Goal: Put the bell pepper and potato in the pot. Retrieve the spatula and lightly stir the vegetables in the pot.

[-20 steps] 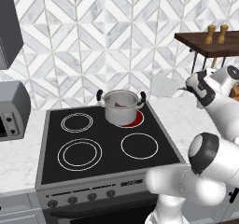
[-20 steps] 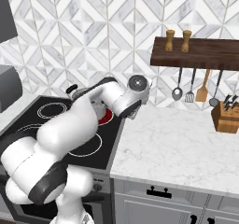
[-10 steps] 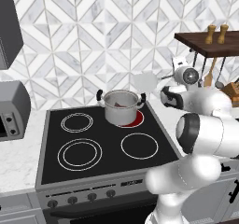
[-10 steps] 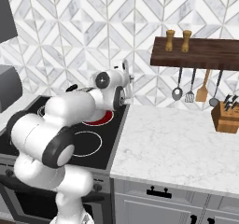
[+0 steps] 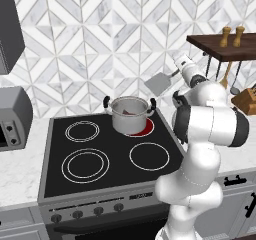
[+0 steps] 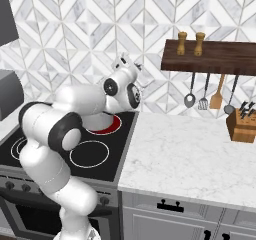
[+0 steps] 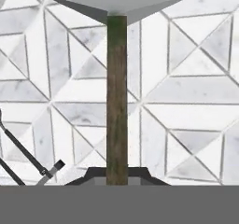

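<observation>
The steel pot [image 5: 129,115] stands on the stove's back right burner [image 5: 142,130], which glows red. A small patch of red shows inside the pot; I cannot make out the bell pepper or the potato. My gripper [image 5: 176,73] is shut on the spatula's handle [image 7: 116,101], up and to the right of the pot, close to the tiled wall. The spatula's flat grey blade [image 5: 159,83] hangs in the air above the pot's right side, well above the rim. In the right base view my arm hides the pot.
A wooden shelf [image 5: 220,45] with two shakers [image 6: 190,43] hangs on the right wall, with several utensils [image 6: 204,91] under it and a knife block [image 6: 242,126] on the marble counter [image 6: 190,159]. A grey appliance [image 5: 12,116] stands left of the stove.
The arm has swung left from the utensil rack toward the stove, carrying the spatula with it. The blade now hangs nearer the pot. The pot has not moved.
</observation>
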